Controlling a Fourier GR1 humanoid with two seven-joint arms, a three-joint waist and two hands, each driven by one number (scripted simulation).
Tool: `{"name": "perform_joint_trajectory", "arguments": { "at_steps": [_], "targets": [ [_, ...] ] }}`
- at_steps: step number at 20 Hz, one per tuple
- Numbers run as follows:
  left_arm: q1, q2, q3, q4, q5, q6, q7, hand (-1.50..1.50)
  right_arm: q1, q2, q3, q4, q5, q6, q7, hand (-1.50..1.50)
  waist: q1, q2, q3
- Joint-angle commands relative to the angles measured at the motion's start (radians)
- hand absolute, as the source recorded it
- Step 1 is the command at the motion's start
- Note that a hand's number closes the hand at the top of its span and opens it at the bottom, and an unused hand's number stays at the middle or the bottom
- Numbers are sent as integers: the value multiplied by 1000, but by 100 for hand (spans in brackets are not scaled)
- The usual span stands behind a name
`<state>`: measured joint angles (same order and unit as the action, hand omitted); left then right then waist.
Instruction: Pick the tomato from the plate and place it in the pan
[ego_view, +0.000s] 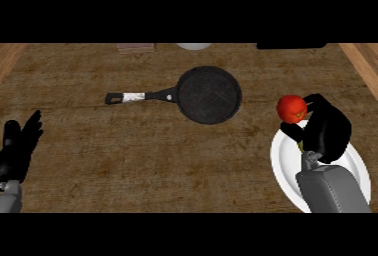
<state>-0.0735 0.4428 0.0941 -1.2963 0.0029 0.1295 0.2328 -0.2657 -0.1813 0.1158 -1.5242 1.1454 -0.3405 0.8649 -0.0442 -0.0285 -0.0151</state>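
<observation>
We look down on a brown wooden counter that fills the view. On it, near the middle, lies a black pan, its bowl bare and its handle pointing left. At the right, partly under the arm, sits a white plate. The grey right forearm comes in over the plate and hides much of it.

Our right hand reaches past the plate's far rim, its fingers curled round the red tomato. The tomato sits at the fingertips, just beyond the plate's upper edge, between plate and pan and nearer the plate. We cannot tell whether it touches the counter. Bare wood lies between the tomato and the pan's right rim, with nothing in that stretch.

Our left hand rests at the view's left edge, spread, fingers up, well apart from the pan.

Along the far edge three things are cut off by the view: a dark slab at the right, a pale round object in the middle and a small brownish block at the left.

A white band wraps the pan's handle near its end; any marks on it are too small to read.
</observation>
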Motion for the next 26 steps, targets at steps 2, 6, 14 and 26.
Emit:
{"name": "perform_joint_trajectory", "arguments": {
  "at_steps": [2, 6, 14, 26],
  "targets": [
    [-39, -19, -27, -31, 1, -11, 26, 0, -148, 174, 105, -58, 295, 69, 359, 150, 47, 17, 9],
    [-42, -30, -37, 18, -25, -17, -47, 0, -278, 178, 168, 35, 304, 41, 525, 150, 67, 31, 14],
    [-26, -57, -54, -16, -22, -25, -34, 0, -427, 181, -32, 366, 206, -104, 443, 150, 98, 42, 16],
    [-107, -56, -45, 12, -22, -40, -5, 0, -540, 181, -234, 761, -57, -497, 106, 150, 114, 57, 18]
  ]
}}
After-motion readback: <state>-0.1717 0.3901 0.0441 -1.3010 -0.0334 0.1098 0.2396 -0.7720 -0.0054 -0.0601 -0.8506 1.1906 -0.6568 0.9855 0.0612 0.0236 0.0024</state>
